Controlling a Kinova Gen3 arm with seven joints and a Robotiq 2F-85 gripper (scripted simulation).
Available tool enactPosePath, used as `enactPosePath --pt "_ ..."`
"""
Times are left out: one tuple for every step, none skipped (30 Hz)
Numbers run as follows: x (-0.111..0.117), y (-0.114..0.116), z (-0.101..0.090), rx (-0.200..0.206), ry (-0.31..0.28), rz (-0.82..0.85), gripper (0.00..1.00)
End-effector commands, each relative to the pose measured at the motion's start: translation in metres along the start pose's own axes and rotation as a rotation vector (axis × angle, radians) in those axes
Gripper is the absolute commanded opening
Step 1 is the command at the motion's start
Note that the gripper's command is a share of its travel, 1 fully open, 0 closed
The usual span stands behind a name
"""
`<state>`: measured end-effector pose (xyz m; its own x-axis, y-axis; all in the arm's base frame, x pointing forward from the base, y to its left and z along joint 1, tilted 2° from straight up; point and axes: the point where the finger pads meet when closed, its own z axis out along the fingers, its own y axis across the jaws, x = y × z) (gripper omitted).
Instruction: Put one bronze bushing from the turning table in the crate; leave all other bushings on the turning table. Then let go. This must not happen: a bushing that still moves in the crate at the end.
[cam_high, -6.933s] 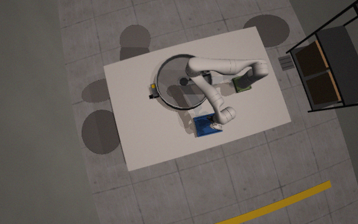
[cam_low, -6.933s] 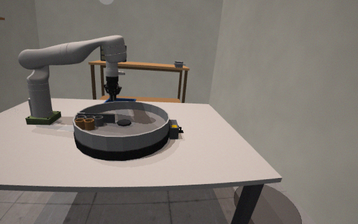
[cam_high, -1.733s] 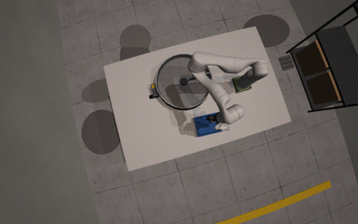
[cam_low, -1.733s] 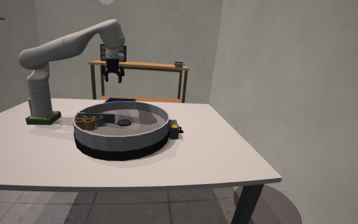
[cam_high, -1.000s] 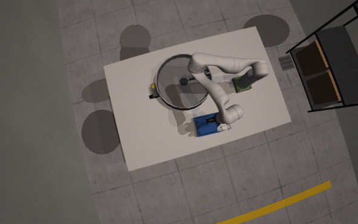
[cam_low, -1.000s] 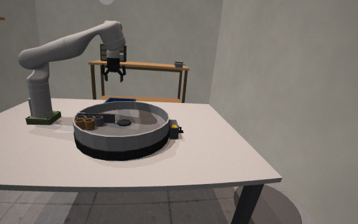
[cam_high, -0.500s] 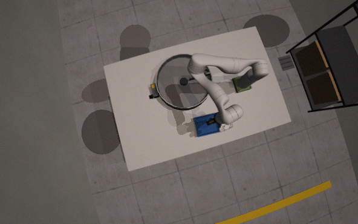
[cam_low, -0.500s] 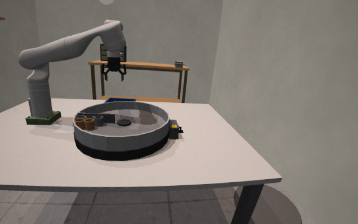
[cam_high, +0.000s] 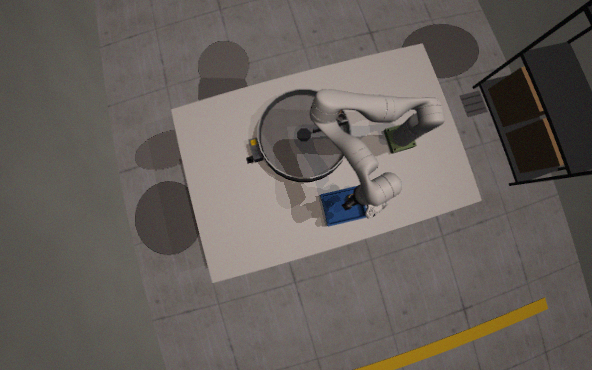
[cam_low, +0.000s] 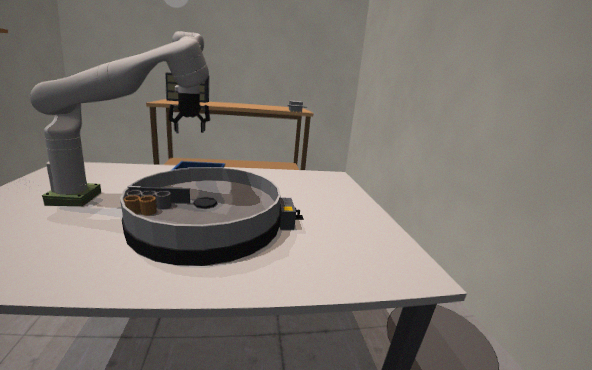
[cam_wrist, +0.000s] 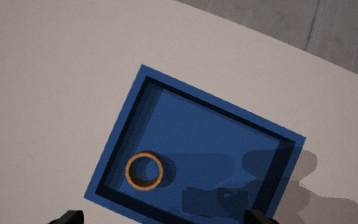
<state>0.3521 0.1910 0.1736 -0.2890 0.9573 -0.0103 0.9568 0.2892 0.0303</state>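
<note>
Openly spread above the crate, gripper; below it, one bushing near a crate corner, with room toward the far walls; beyond, on the turntable, two bronze, three grey.

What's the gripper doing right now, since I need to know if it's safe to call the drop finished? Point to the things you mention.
Gripper (cam_high: 348, 202) (cam_low: 190, 129) (cam_wrist: 164, 220): open, holding nothing, above the blue crate (cam_high: 330, 223) (cam_low: 220, 165) (cam_wrist: 114, 131).
</note>
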Motion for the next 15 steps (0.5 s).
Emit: enactPosePath --pt "0.0006 0.0021 -0.0005 0.000 0.002 -0.026 1.00" --pt "0.0006 0.0021 -0.0005 0.000 0.002 -0.026 1.00" --pt "0.0006 0.0021 -0.0005 0.000 0.002 -0.026 1.00" --pt "0.0006 0.0021 -0.0005 0.000 0.002 -0.026 1.00" --pt "0.0006 0.0021 -0.0005 0.000 0.002 -0.026 1.00" --pt "0.0006 0.0021 -0.0005 0.000 0.002 -0.026 1.00" --pt "0.0006 0.0021 -0.0005 0.000 0.002 -0.026 1.00" --pt "0.0006 0.0021 -0.0005 0.000 0.002 -0.026 1.00" --pt "0.0006 0.0021 -0.0005 0.000 0.002 -0.026 1.00" --pt "0.0000 0.0019 -0.0017 0.000 0.002 -0.066 1.00" --pt "-0.0003 0.0027 -0.0025 0.000 0.002 -0.112 1.00" --pt "-0.0006 0.0035 -0.0033 0.001 0.001 -0.159 1.00" --pt "-0.0009 0.0043 -0.0041 0.001 0.001 -0.206 1.00" --pt "-0.0013 0.0051 -0.0049 0.001 0.001 -0.253 1.00" --pt "-0.0013 0.0051 -0.0049 0.001 0.001 -0.253 1.00"
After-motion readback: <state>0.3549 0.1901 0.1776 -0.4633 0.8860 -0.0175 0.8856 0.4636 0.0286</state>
